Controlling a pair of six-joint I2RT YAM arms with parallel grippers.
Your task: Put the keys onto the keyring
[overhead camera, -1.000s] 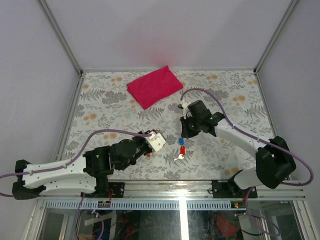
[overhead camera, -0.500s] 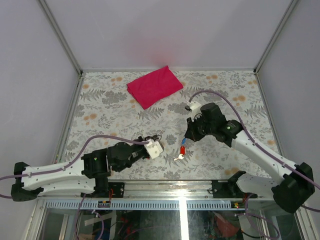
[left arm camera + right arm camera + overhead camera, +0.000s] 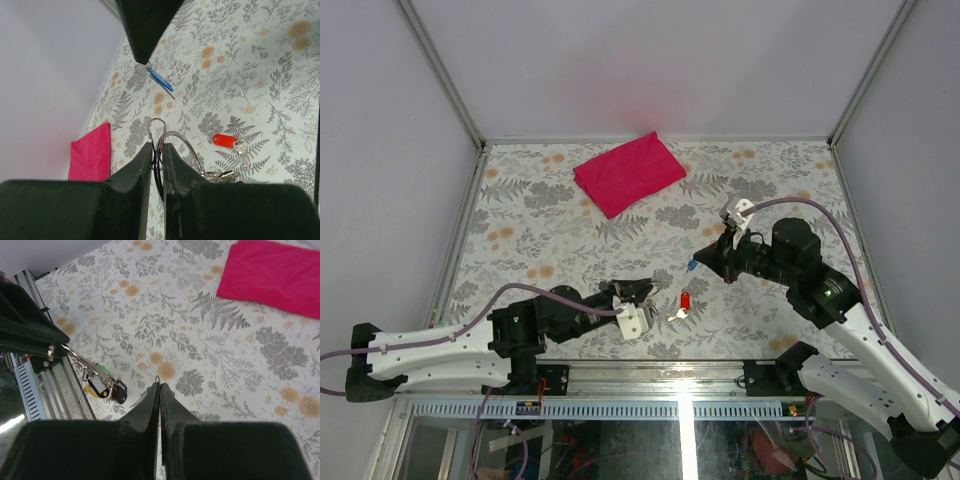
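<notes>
Reaching inward, right claw (image 3: 708, 258) pinching blue key (image 3: 160, 80), left claw (image 3: 157, 148) clamping keyring (image 3: 192, 152).

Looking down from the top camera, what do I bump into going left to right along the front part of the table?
left end effector → red key → right end effector

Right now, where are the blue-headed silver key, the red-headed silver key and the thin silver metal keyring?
blue-headed silver key (image 3: 160, 79), left wrist view, on its blue head.
red-headed silver key (image 3: 224, 140), left wrist view, on its red head.
thin silver metal keyring (image 3: 156, 120), left wrist view, on the loop's top bend.
</notes>
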